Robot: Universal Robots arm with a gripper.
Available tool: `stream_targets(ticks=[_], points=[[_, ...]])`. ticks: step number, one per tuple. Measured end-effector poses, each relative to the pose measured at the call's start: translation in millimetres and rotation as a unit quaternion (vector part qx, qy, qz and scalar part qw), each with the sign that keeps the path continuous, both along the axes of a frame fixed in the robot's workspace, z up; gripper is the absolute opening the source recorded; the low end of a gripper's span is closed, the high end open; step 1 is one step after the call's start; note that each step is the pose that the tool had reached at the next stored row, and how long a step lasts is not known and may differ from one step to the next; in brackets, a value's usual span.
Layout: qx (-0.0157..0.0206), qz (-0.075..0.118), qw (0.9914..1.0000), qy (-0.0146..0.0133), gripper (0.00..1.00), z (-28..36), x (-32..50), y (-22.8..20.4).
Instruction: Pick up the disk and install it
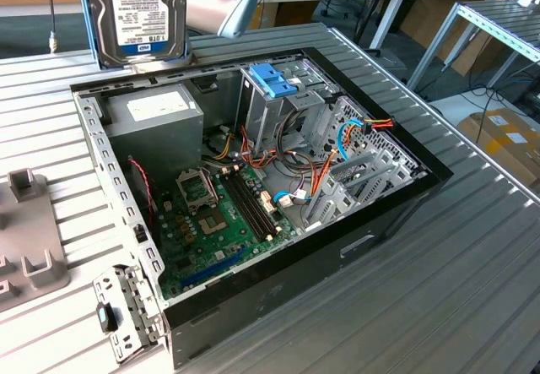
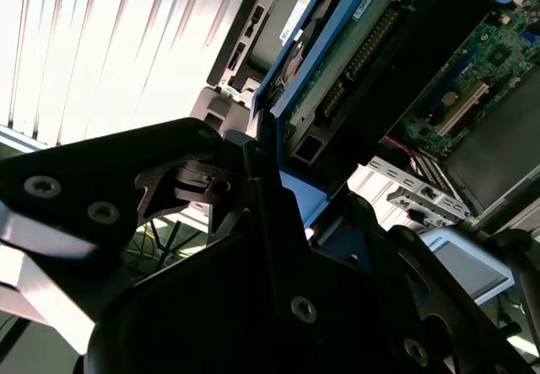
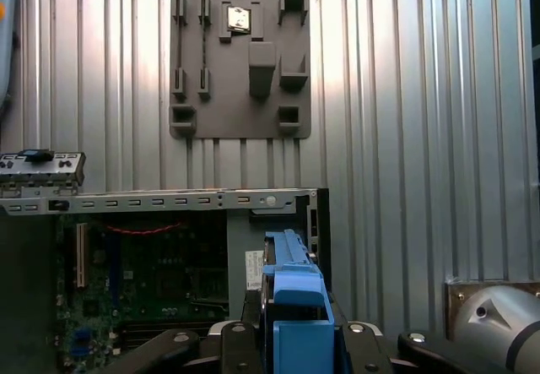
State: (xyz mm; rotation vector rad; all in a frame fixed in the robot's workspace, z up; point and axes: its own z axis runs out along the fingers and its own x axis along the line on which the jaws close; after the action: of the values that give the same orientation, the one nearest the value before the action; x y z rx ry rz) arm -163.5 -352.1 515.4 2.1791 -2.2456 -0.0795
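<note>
The disk (image 1: 139, 11), a dark hard drive with a white label and blue side rails, hangs upright above the far corner of the open computer case (image 1: 405, 201). My gripper (image 3: 291, 344) is shut on the disk, its dark fingers (image 3: 232, 340) flanking the blue carrier (image 3: 291, 294). In the second wrist view the disk (image 2: 337, 62) shows its circuit-board side edged in blue, above the gripper (image 2: 283, 192). The case's motherboard (image 3: 143, 281) lies below the held disk.
Inside the case stand a metal drive cage with a blue clip (image 1: 274, 78), a grey power supply (image 1: 156, 116), a motherboard (image 1: 219, 214) and loose cables (image 1: 350, 133). A grey fixture plate (image 3: 240, 62) lies on the ribbed table (image 1: 472, 289) beside the case.
</note>
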Motion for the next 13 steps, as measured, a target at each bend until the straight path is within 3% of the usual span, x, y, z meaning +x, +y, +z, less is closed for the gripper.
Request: stream_targets(ticks=[13], points=[[0.0,0.0,1.0,0.0,0.37,0.0,0.1,-8.8]])
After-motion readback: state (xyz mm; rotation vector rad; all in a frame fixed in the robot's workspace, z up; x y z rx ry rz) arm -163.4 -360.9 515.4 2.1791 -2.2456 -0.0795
